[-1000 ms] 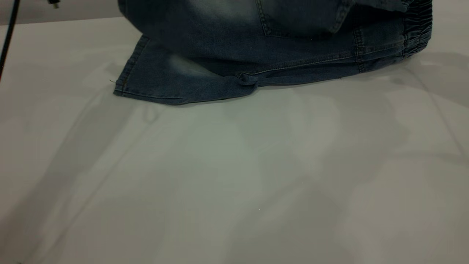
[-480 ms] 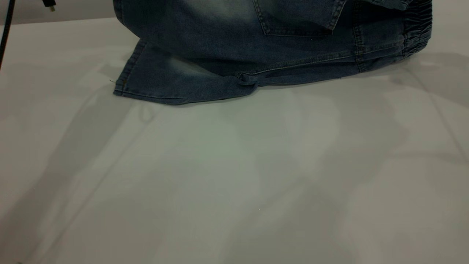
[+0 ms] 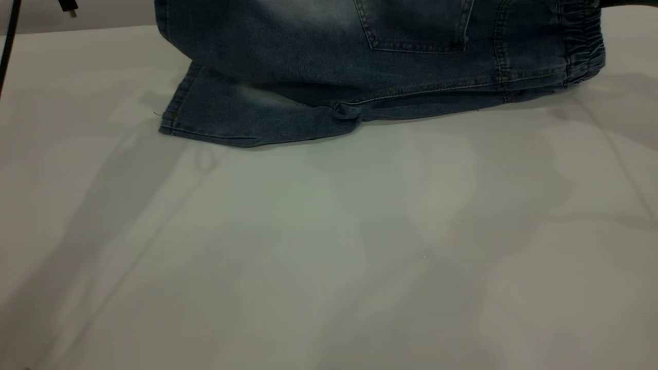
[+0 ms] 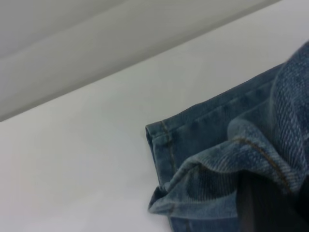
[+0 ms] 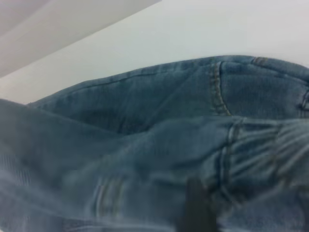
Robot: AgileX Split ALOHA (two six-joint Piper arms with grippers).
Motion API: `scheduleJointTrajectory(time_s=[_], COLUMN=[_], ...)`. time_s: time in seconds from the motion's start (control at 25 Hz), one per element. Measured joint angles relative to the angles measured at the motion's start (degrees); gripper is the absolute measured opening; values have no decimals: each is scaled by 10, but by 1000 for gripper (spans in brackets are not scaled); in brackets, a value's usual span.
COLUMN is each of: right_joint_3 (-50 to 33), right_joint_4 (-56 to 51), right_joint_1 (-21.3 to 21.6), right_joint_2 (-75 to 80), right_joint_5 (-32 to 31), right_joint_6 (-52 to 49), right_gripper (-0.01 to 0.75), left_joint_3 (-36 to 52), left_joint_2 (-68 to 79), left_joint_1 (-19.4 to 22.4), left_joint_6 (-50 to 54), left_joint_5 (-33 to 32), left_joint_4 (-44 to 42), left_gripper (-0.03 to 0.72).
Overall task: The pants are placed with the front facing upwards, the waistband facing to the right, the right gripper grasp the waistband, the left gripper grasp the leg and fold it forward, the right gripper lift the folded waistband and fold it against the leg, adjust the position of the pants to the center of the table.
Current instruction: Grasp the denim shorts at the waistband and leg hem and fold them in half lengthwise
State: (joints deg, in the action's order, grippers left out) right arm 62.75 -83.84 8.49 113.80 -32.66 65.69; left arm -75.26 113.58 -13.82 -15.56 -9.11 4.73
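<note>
The blue denim pants (image 3: 329,67) lie at the far edge of the table (image 3: 329,246). One layer is folded forward over the other, and the lower leg hem (image 3: 216,123) sticks out at the left. The gathered waistband (image 3: 583,46) is at the right. In the left wrist view, a leg hem (image 4: 212,169) drapes over a black finger of my left gripper (image 4: 270,203), which is shut on the leg. My right gripper (image 5: 198,208) is opening on the ruffled waistband (image 5: 260,140), with one dark finger showing among the folds. Neither gripper shows clearly in the exterior view.
A black cable (image 3: 10,36) and a small plug (image 3: 68,7) hang at the far left. A wide stretch of wrinkled pale table surface spreads in front of the pants. A wall or raised edge runs behind the table (image 4: 96,53).
The upper denim layer has come down and forward over the lower one. Its pocket now lies flat, and the upper waistband sits on the lower waistband at the right.
</note>
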Motion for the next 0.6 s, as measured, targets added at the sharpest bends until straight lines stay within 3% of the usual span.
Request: scheduleJointTrajectory(time_s=[0.2, 0.6], right_joint_3=[0, 0], right_joint_4=[0, 0], right_joint_1=[1, 1], right_joint_2=[0, 0], right_joint_5=[10, 9], right_joint_6=[0, 0], right_gripper=[541, 550], left_joint_3=[0, 0], left_joint_2=[0, 0], left_joint_1=[0, 0], left_joint_6=[30, 135], left_joint_5=[-17, -66], left_joint_4=[1, 2], left_gripper=[79, 79])
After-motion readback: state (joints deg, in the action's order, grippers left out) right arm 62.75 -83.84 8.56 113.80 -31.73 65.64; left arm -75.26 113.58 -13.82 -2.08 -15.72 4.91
